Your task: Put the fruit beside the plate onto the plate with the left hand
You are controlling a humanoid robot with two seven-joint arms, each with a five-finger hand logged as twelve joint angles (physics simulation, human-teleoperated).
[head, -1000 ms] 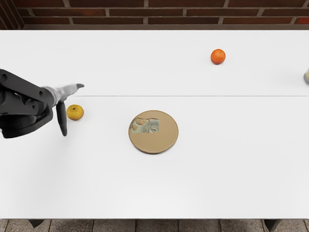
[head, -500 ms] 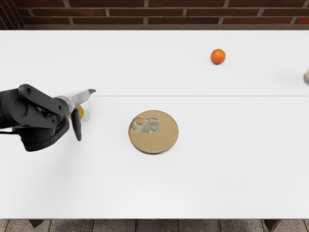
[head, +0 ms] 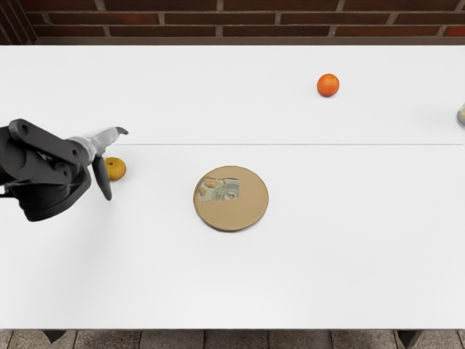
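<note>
A small yellow-orange fruit (head: pixel 115 168) lies on the white table, left of the round tan plate (head: pixel 231 198). My left hand (head: pixel 102 156) comes in from the left edge and sits right beside the fruit, partly covering its left side. Its fingers are spread, one pointing right above the fruit and one hanging down in front of it. Nothing is held. A second, redder orange (head: pixel 328 85) rests far off at the back right. The plate carries a printed pattern and no fruit.
A seam line (head: pixel 290 144) runs across the table behind the plate. A small object (head: pixel 461 115) peeks in at the right edge. A brick wall (head: pixel 232 22) stands behind the table.
The left hand swung right over the fruit half a second ago, hiding most of it, then drew back left. The fruit and plate have not moved.
</note>
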